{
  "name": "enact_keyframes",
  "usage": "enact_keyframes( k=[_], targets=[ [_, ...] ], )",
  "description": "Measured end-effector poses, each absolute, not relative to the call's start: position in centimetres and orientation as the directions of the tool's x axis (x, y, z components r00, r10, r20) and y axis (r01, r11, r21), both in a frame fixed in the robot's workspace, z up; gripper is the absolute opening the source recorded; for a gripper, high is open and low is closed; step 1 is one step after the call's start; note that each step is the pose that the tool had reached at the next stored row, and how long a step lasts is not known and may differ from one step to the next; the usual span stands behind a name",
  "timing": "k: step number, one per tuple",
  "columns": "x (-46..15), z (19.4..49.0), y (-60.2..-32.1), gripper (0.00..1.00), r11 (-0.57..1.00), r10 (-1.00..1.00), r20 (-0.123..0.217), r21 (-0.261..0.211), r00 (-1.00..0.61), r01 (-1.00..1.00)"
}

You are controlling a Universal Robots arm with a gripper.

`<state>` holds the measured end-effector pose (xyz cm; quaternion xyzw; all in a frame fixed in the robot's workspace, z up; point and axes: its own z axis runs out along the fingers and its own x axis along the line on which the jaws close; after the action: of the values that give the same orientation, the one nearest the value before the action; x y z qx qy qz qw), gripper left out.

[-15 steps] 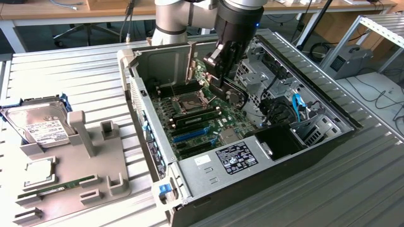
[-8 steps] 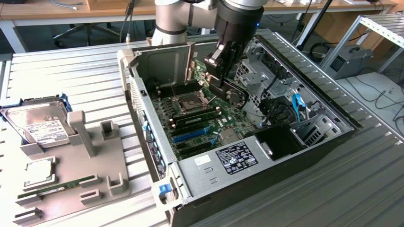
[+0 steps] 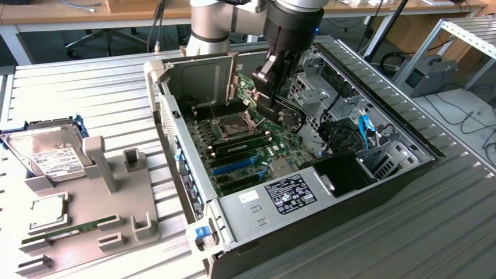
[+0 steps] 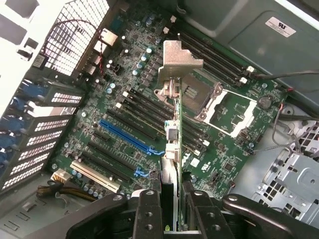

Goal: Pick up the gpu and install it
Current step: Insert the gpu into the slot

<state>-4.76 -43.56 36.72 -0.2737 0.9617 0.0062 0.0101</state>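
- The arm (image 3: 211, 23) comes down from the top of the exterior view, and its dark wrist (image 3: 291, 29) points steeply downward.
- The claw (image 3: 266, 78) hangs below it, nearly vertical.
- Its two black fingers (image 4: 148, 211) stand partway closed, clamping the gpu (image 4: 177, 59) edge-on between them.

Ribbed metal bench (image 3: 434, 232), with an open tower case (image 3: 166, 116) lying on its side across the middle. Inside, a green motherboard (image 3: 259, 154) flat on the case floor. CPU socket (image 3: 232, 125) with its retaining frame swung open, black memory slots (image 3: 244, 145) just beside it. Blue expansion slots (image 3: 232, 167) nearer the labelled power supply (image 3: 291, 195). Blue cable (image 3: 364, 128) looped among the drive bays. Toward the bench edge on the exterior view's left, a grey fixture block (image 3: 93, 209) carrying a hard drive (image 3: 46, 154) with a white label, a square processor (image 3: 48, 212) and a long memory stick (image 3: 74, 228). In the wrist view, a mesh fan grille (image 4: 79, 30), and yellow-and-black wires (image 4: 55, 189) near a white slot (image 4: 94, 174).
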Motion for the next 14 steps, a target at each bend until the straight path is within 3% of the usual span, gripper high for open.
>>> enact_keyframes(
  k=[14],
  targets=[
    [-4.76,36.71,-43.56,0.26,0.808,-0.59,-0.023,0.006,-0.807,-0.59]
  ],
)
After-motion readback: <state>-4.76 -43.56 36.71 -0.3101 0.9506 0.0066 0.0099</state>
